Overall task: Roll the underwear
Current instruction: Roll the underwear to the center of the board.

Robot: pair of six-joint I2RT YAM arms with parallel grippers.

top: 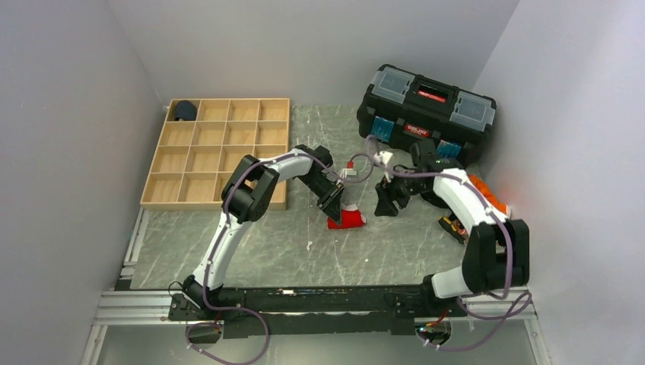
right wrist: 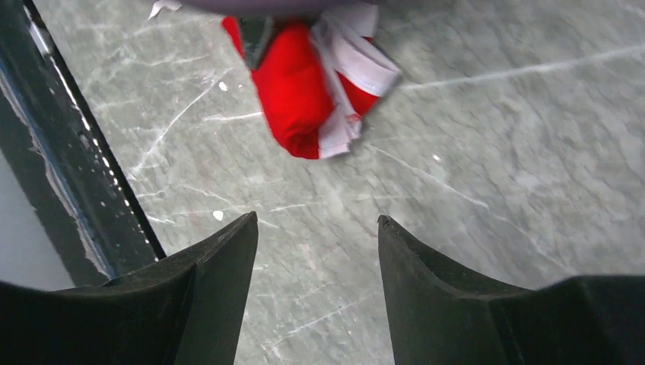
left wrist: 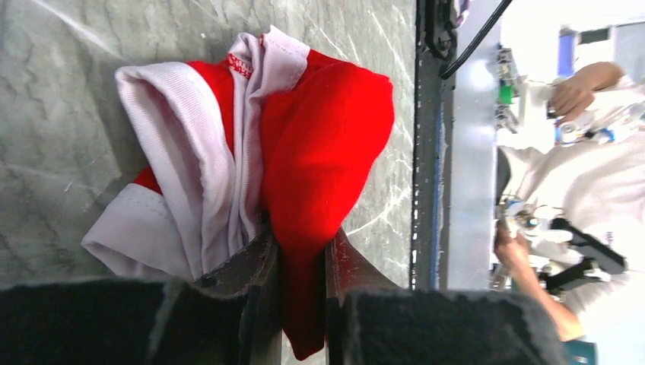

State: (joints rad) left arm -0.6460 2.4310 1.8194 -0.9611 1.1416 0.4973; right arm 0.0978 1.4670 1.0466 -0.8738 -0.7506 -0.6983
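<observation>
The underwear point(top: 347, 217) is a bunched red garment with white trim in the middle of the table. In the left wrist view the underwear point(left wrist: 319, 137) is left of centre, its white band folded at the left. My left gripper point(left wrist: 302, 247) is shut on a fold of its red fabric, which hangs down between the fingers. In the top view the left gripper point(top: 332, 204) sits at the garment's upper left. My right gripper point(right wrist: 317, 220) is open and empty, above bare table, a little to the right of the underwear point(right wrist: 308, 87). It shows in the top view as the right gripper point(top: 386, 204).
A wooden compartment tray point(top: 220, 152) stands at the back left, with a dark navy bundle point(top: 183, 111) in its far left corner cell. A black toolbox point(top: 426, 114) stands at the back right. An orange cloth point(top: 487, 194) lies by the right arm. A black rail point(right wrist: 72, 160) edges the table.
</observation>
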